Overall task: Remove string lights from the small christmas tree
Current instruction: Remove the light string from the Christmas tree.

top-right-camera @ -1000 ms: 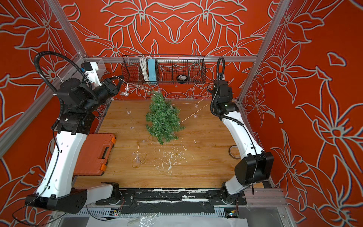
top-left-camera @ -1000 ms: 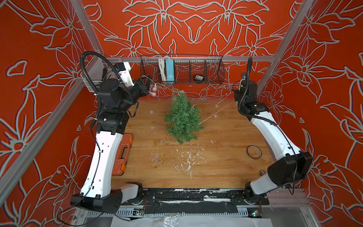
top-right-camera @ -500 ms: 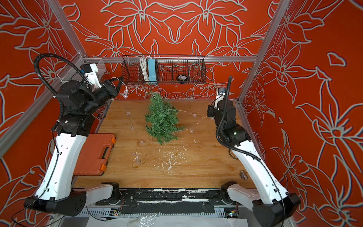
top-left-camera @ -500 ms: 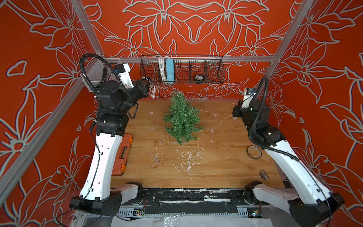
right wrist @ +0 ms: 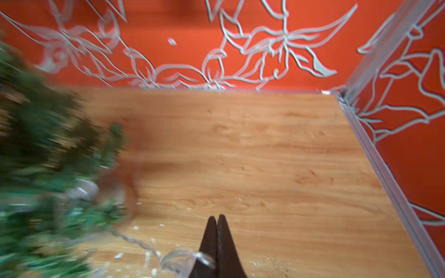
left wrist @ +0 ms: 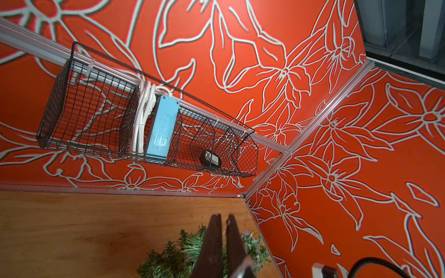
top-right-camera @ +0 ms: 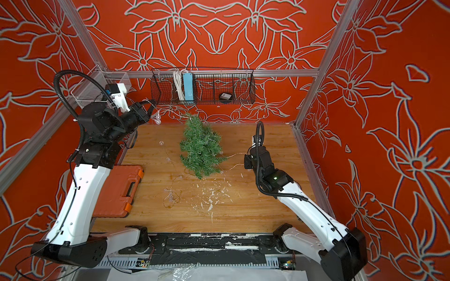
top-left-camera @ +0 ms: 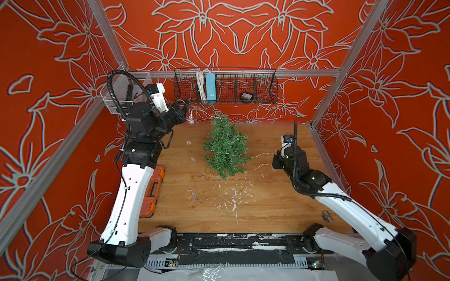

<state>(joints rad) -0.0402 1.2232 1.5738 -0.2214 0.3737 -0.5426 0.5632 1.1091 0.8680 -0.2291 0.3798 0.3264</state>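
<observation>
The light wooden tabletop point(top-left-camera: 267, 206) carries the small green bristly christmas tree point(top-left-camera: 226, 148), which lies near centre with its tip toward 12 o'clock. Thin pale string lights point(top-left-camera: 191, 118) with clear globe bulbs trail off it toward 7 o'clock. My left gripper point(top-left-camera: 183, 108), raised at 10 o'clock, is clamped on their wire. My right gripper point(right wrist: 216, 217), at the tree's 3 o'clock, is closed on it too.

An orange tool case point(top-left-camera: 152, 192) lies at the desk's point(top-left-camera: 267, 206) left edge. White flecks point(top-left-camera: 233, 197) litter the middle front, and a small metal piece point(top-left-camera: 327, 216) sits near the front right corner. Above the back edge, a wire basket point(top-left-camera: 265, 85) holds a white cable point(top-left-camera: 200, 84), a blue box point(top-left-camera: 210, 86) and a black disc point(top-left-camera: 246, 96).
</observation>
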